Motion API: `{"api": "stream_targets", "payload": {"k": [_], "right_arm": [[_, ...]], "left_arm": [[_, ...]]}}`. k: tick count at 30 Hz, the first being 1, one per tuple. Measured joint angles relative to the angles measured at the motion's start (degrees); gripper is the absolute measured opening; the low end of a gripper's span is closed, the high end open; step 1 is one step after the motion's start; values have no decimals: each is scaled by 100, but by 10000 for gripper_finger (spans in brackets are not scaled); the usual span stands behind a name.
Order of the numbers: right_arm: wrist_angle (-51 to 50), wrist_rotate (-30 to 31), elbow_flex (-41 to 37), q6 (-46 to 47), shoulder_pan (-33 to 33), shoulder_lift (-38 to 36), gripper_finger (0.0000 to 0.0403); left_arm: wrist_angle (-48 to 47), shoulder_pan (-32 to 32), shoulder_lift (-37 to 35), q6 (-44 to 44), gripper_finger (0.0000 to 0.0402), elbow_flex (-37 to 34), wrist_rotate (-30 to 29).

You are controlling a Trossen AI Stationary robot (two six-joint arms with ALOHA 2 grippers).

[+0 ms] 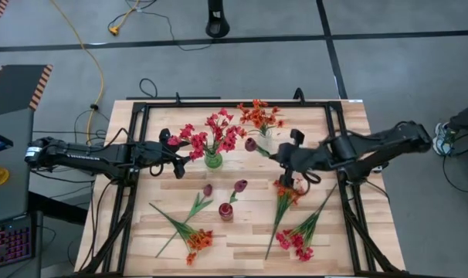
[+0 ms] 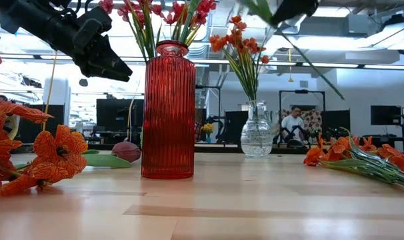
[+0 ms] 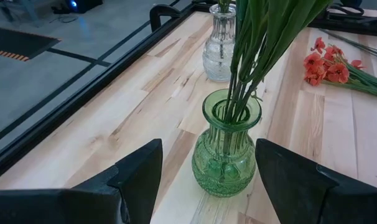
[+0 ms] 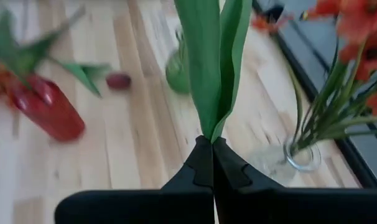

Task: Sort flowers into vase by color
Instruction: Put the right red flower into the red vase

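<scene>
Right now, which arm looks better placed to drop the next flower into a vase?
The right: its pincer is shut on a maroon tulip stem near the vases. The left pincer is open and empty, facing the green vase.

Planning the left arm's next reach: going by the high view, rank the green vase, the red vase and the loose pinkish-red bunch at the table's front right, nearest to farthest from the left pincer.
1. Green vase: just right of the left pincer, holding pinkish-red flowers.
2. Red vase: table centre, toward the front.
3. Loose pinkish-red bunch: front right corner, farthest.
</scene>
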Motion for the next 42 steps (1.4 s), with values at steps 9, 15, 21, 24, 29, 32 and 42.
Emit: {"api": "stream_targets", "payload": {"k": [9,15,21,24,29,32,42], "right_arm": [[1434,1669,0,242,1165,376,17],[2431,2716,-2,247,1780,795,17],[3488,3448,-4,-34,2361,1272,17],[4270,3679,-4,-516,2607,1515,17],[5902,3746,-4,-1578,2846,1940,17],[6787,3746,-4,-2239,2890,2198,17],[8061,2706,2,-2814,2756,2514,17]], "left_arm": [[4,0,0,-7,245,0,6],[3,-1,0,-11,245,0,8],[2,-2,0,-11,245,0,8],[4,-2,-2,-13,245,0,9],[4,-2,-2,-13,245,0,10],[4,-1,-2,-13,245,0,10],[4,-2,-2,-13,245,0,177]]}}
